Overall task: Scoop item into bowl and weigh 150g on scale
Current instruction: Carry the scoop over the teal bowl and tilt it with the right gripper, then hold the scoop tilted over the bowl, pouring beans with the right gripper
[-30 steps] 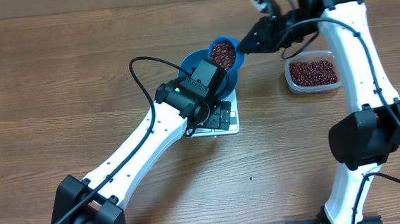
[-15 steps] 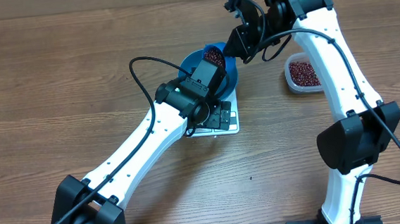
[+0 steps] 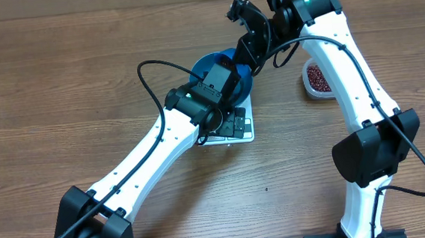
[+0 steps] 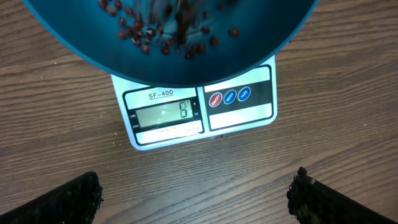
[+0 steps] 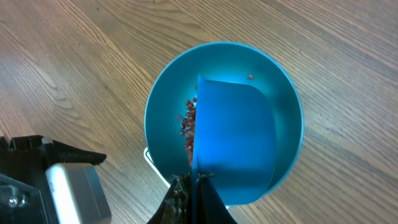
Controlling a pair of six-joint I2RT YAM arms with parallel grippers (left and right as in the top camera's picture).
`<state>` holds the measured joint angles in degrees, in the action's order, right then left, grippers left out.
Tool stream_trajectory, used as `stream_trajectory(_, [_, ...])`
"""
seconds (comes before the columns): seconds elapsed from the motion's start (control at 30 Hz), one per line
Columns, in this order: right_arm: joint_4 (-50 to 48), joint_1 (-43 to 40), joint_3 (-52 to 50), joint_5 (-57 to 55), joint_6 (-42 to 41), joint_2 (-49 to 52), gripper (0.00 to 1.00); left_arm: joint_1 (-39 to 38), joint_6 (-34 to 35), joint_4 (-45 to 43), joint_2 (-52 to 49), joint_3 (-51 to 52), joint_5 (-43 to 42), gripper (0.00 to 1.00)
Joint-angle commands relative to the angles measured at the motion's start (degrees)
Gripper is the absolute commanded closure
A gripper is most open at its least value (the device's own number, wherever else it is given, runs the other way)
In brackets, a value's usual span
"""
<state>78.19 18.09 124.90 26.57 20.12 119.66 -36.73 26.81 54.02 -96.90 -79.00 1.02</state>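
Since a moment ago the right arm has swung left, carrying the blue scoop (image 3: 227, 58) further over the bowl (image 3: 207, 64) and tipping it. From overhead, the right end effector (image 3: 246, 47) sits at the bowl's far right rim. The bowl stands on the scale (image 3: 239, 128), and the clear tub (image 3: 316, 76) of beans lies well to the right on the table (image 3: 60, 84).

From the left wrist, the left end effector (image 4: 196, 202) hangs spread as wide as it goes, empty, just in front of the scale (image 4: 199, 109). The bowl (image 4: 186, 56) overhangs the scale, with beans (image 4: 161, 34) tumbling inside.

From the right wrist, the right end effector (image 5: 193, 199) is clamped shut on the scoop's handle. The scoop (image 5: 233, 143) is tilted over the bowl (image 5: 163, 93), and beans (image 5: 188, 127) spill off its left edge.
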Motion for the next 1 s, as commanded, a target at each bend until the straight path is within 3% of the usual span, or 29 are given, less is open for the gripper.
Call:
stream_trajectory(0.0, [-1.07,0.24,1.44,0.42,1.38,-0.79,0.96,0.20,-1.07,-0.11,-0.48,0.55,-0.44,0.00])
stream_trajectory(0.97, [-0.74,0.61,1.44,-5.35,0.22,-0.74,0.96,0.20,-1.07,-0.11,-0.48,0.55,-0.44,0.01])
